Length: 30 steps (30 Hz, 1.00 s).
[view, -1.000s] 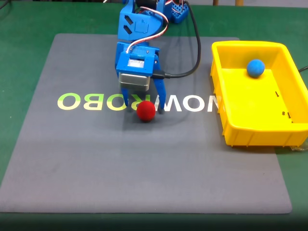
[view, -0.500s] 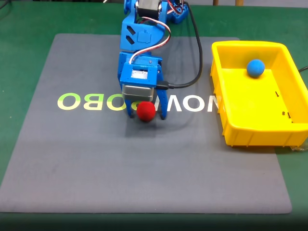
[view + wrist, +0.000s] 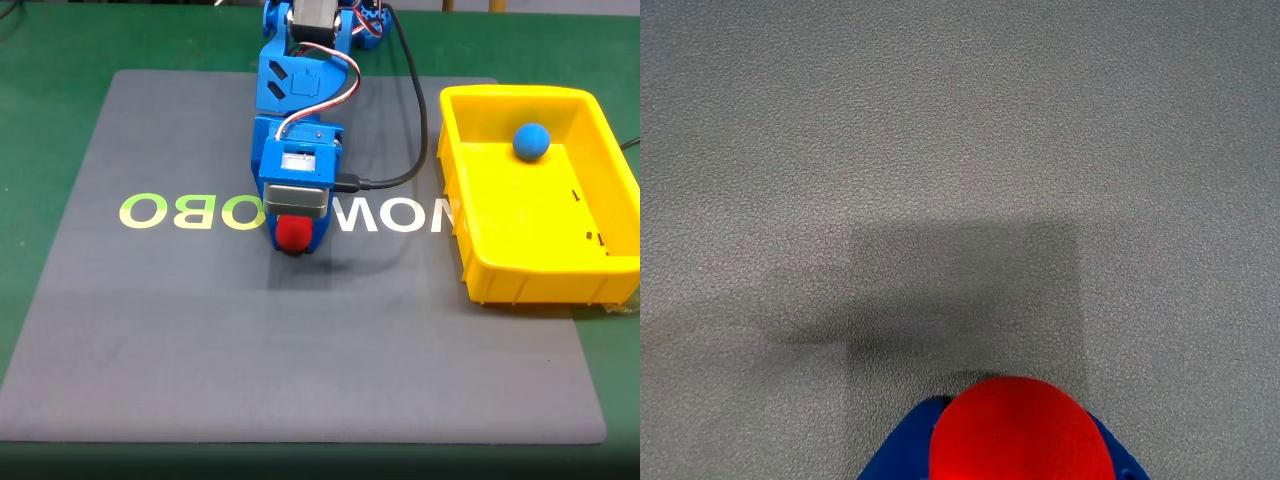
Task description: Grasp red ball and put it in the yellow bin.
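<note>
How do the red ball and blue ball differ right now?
The red ball sits on the grey mat between the gripper fingers; the blue ball lies free inside the yellow bin. Colours differ. Both look like small matte spheres of about the same size.

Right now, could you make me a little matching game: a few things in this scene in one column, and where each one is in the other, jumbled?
Things:
1. small matte red ball
2. small blue ball
3. bright yellow rectangular plastic bin
4. black cable

Places:
A. inside the bin, near its far wall
B. between the fingers of the blue claw, on the grey mat
C. on the right edge of the mat in the fixed view
D. plugged into the arm's side, curving back to its base

Pairs: 1-B, 2-A, 3-C, 4-D
</note>
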Each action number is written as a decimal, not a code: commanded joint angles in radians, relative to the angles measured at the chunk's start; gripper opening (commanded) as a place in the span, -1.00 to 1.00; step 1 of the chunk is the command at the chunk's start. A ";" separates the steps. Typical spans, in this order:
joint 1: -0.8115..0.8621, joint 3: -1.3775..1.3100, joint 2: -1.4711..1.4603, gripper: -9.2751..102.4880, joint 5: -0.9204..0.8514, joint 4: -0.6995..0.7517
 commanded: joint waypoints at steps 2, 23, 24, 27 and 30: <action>-0.011 -0.074 0.023 -0.83 0.018 -0.023; -0.374 -0.044 0.552 -0.83 0.137 0.152; -0.408 -0.041 0.557 -0.83 0.146 0.153; -0.499 -0.035 0.551 -0.83 0.175 0.164; -0.561 -0.031 0.520 -0.83 0.201 0.167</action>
